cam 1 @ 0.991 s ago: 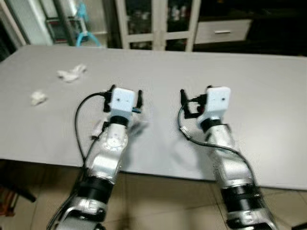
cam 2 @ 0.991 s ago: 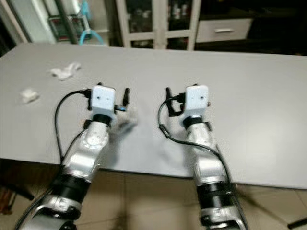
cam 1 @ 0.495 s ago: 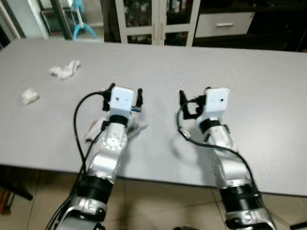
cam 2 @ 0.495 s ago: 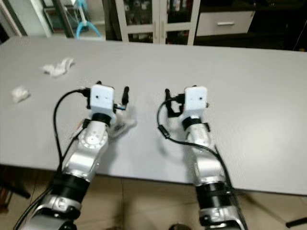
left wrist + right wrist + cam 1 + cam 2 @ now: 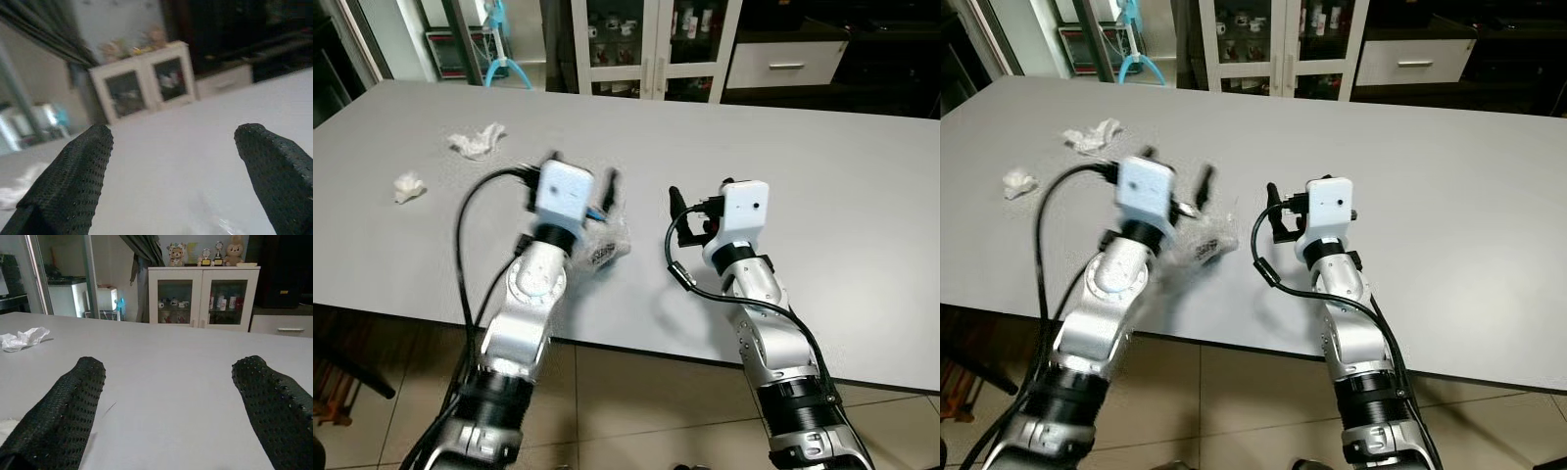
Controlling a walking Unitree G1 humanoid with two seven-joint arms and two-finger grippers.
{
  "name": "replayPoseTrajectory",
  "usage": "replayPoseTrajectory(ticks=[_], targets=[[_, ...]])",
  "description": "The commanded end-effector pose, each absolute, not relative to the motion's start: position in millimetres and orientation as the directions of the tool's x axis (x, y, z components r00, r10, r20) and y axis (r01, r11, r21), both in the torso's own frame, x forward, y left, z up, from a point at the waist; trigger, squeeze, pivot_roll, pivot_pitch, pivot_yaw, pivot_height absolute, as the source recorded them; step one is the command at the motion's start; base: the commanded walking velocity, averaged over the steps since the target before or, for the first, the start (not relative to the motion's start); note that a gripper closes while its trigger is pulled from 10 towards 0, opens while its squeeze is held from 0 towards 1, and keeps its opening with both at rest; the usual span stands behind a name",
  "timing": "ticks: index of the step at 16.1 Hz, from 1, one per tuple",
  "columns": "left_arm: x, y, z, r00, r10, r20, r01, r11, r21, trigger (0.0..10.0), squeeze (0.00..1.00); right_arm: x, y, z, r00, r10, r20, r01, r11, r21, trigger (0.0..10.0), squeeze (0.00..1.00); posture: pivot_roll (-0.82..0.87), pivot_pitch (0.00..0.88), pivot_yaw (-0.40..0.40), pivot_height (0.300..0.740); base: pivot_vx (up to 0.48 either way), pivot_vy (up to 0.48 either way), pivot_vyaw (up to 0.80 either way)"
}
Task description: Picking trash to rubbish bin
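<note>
Head views: the left gripper (image 5: 582, 181), blurred, hovers above a clear plastic wrapper (image 5: 605, 245) on the grey counter (image 5: 862, 196), with two crumpled tissues (image 5: 475, 143) further left. Wrist views: both grippers' fingers (image 5: 73, 396) are spread, gripping nothing, likely poised to grab.

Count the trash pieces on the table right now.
3: a larger crumpled tissue far left, a smaller crumpled tissue nearer the left edge, and a clear plastic wrapper beside the left arm. More may be hidden under the arms.
</note>
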State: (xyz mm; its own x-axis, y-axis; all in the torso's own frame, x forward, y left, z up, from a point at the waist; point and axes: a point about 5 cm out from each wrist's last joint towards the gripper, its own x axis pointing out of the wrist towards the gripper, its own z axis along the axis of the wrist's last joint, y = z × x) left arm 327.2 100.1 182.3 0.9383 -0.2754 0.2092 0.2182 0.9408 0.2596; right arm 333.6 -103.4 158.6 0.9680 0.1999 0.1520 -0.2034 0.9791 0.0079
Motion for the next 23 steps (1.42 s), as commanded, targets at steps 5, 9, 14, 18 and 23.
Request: replayPoseTrajectory(ticks=[5,9,14,18,23], targets=[[329.5,105.2,154.0,0.964,-0.261,0.052,0.237,0.931,0.276,10.0,0.00,327.3,-86.5,154.6,0.918,0.384,0.099,-0.388,0.922,0.020,10.0,0.00,-0.03,0.071,0.037,0.740,0.000,0.000,0.00],[330.6,105.8,156.2,0.964,-0.259,0.050,0.236,0.930,0.280,10.0,0.00,315.9,-75.2,145.9,0.836,0.548,0.037,-0.547,0.836,-0.031,10.0,0.00,-0.03,0.066,0.034,0.740,0.000,0.000,0.00],[329.8,104.2,155.1,0.964,-0.259,0.052,0.235,0.931,0.280,10.0,0.00,306.7,-74.0,142.3,0.759,0.651,-0.013,-0.651,0.759,-0.029,10.0,0.00,-0.04,0.062,0.032,0.740,0.000,0.000,0.00],[330.6,103.1,155.6,0.965,-0.258,0.055,0.233,0.931,0.280,10.0,0.00,303.7,-72.4,141.4,0.741,0.671,-0.029,-0.672,0.740,-0.034,10.0,0.00,-0.04,0.067,0.030,0.740,0.000,0.000,0.00],[330.4,103.2,154.8,0.964,-0.260,0.054,0.234,0.927,0.292,10.0,0.00,300.9,-78.1,132.6,0.729,0.678,-0.090,-0.684,0.727,-0.063,10.0,0.00,-0.03,0.077,0.028,0.740,0.000,0.000,0.00]])
